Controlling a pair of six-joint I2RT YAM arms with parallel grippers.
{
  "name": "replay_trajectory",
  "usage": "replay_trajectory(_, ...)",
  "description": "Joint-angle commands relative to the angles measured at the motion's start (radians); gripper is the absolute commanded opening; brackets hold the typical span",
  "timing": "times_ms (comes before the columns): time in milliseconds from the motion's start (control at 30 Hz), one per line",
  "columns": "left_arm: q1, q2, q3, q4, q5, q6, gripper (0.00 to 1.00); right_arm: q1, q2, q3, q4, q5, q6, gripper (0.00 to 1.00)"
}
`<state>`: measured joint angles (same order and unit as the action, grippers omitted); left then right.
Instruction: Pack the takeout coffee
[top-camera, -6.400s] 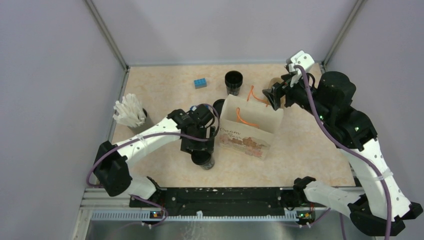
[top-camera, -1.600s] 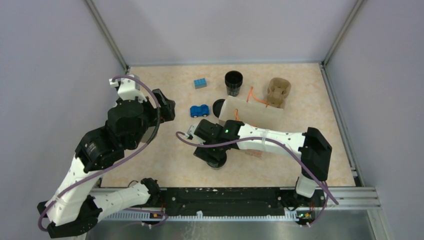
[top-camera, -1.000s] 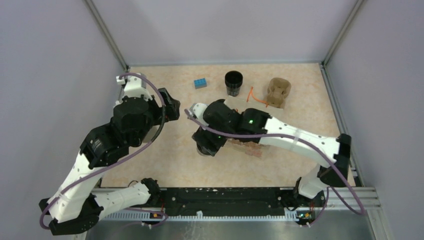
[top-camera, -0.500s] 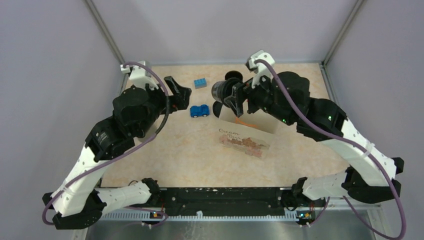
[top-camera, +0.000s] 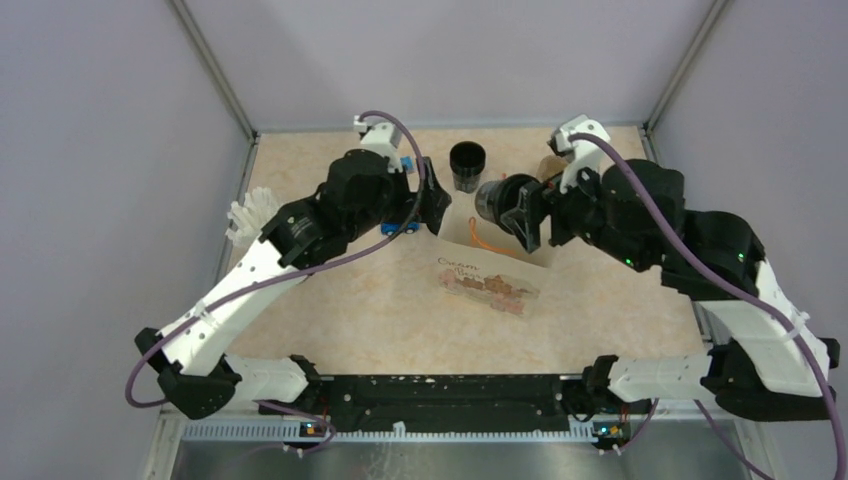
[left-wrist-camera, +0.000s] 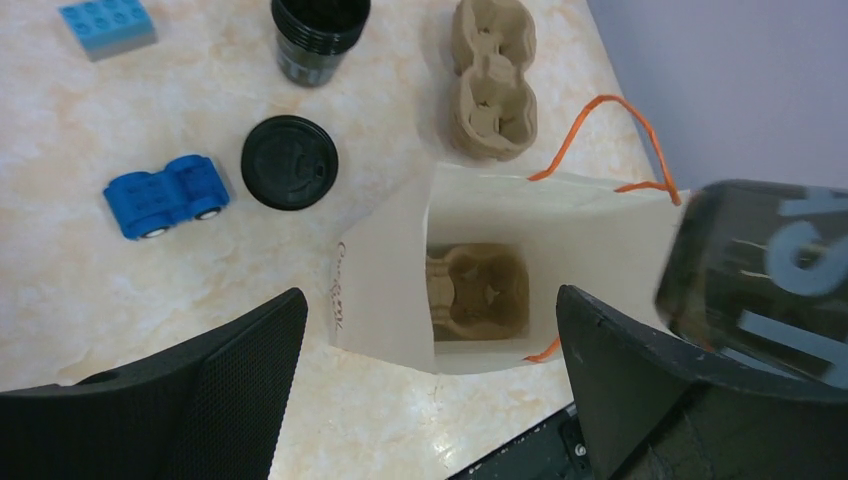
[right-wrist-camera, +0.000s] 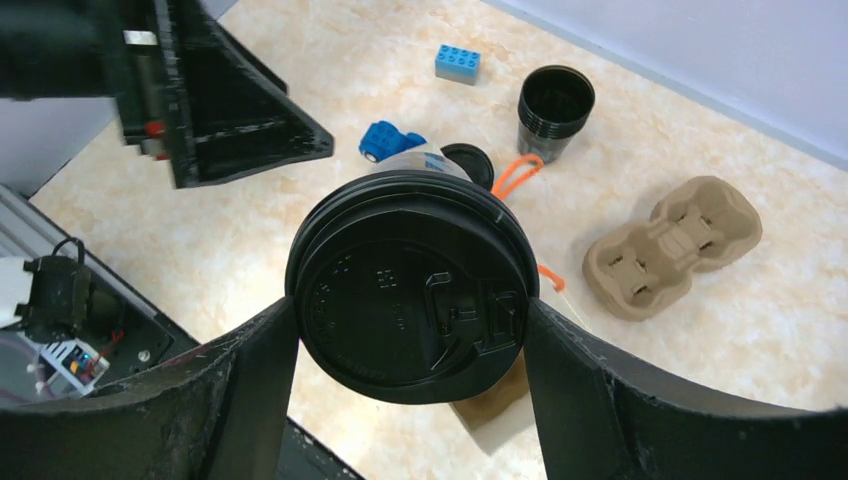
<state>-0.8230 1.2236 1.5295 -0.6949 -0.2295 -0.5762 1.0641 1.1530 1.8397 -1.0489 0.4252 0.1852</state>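
Observation:
My right gripper (top-camera: 508, 207) is shut on a black takeout coffee cup (top-camera: 490, 198) with its lid on, held tilted in the air over the open top of the white paper bag (top-camera: 488, 278). In the right wrist view the lid (right-wrist-camera: 410, 295) fills the gap between the fingers (right-wrist-camera: 250, 390). A second black ridged cup (top-camera: 467, 165) stands open behind the bag, and a loose black lid (left-wrist-camera: 289, 162) lies flat near it. My left gripper (left-wrist-camera: 430, 400) hangs open above the bag's (left-wrist-camera: 385, 290) left side, nothing between its fingers.
A brown pulp carrier (left-wrist-camera: 477, 290) lies inside the bag; another (left-wrist-camera: 493, 75) sits behind it. A blue toy car (left-wrist-camera: 165, 195) and blue brick (left-wrist-camera: 107, 25) lie left of the bag. A grey cup of white utensils (top-camera: 255, 220) stands at the left edge.
The right gripper has lifted the lidded cup from the table in front of the bag and carried it right, over the bag's mouth. The left arm has swung right to the bag.

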Motion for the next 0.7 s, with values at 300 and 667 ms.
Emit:
replay_trajectory(300,0.045,0.175,0.033,0.035,0.161,0.011,0.99,-0.002,-0.056,-0.07,-0.124,0.001,-0.009,0.68)
replay_trajectory(667,0.094,0.225,0.02,0.063,0.282,0.08,0.89,-0.002,-0.03,-0.144,-0.108,0.048,-0.103,0.68)
